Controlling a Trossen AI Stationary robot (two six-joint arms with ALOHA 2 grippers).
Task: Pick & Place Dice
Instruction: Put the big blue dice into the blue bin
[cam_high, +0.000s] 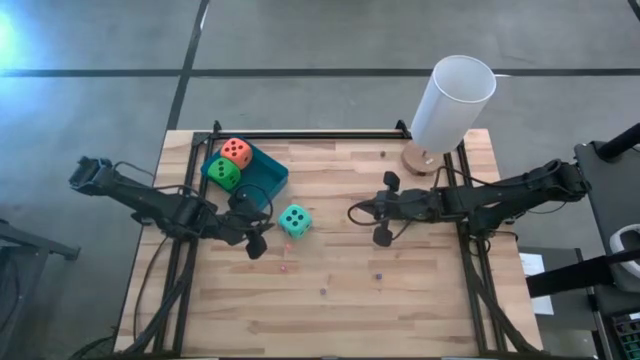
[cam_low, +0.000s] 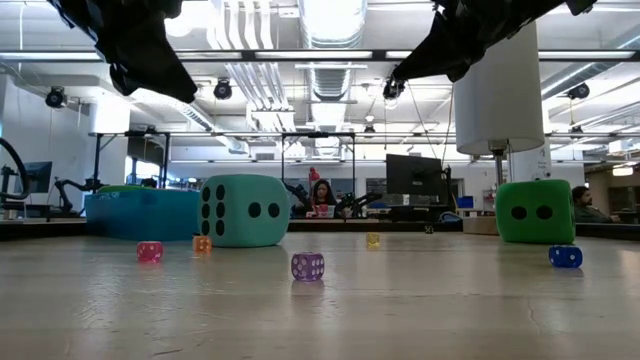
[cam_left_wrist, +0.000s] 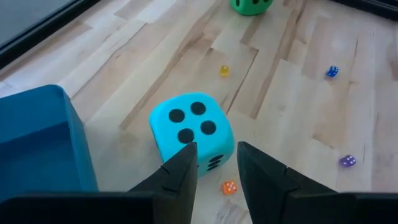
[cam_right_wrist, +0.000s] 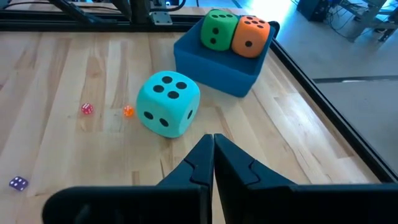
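Observation:
The teal die (cam_high: 294, 221) (cam_left_wrist: 189, 127) rests on the wooden table, just right of the blue tray (cam_high: 268, 180). An orange-red die (cam_high: 236, 152) (cam_right_wrist: 251, 35) and a green die (cam_high: 223, 173) (cam_right_wrist: 217, 29) lie side by side in the tray. The second green die (cam_low: 535, 210) (cam_left_wrist: 252, 5) stands on the table farther right; my right arm hides it in the high view. My left gripper (cam_high: 262, 228) (cam_left_wrist: 216, 158) is open, high above the table, just left of the teal die. My right gripper (cam_high: 358, 212) (cam_right_wrist: 213, 146) is shut and hovers right of the teal die.
Several tiny translucent dice are scattered on the table: pink (cam_low: 149, 251), orange (cam_left_wrist: 229, 186), purple (cam_low: 307, 265), yellow (cam_left_wrist: 224, 70), blue (cam_low: 565, 256). A white cylinder on a round wooden base (cam_high: 450, 105) stands at the far right edge. Black rails frame the table's sides.

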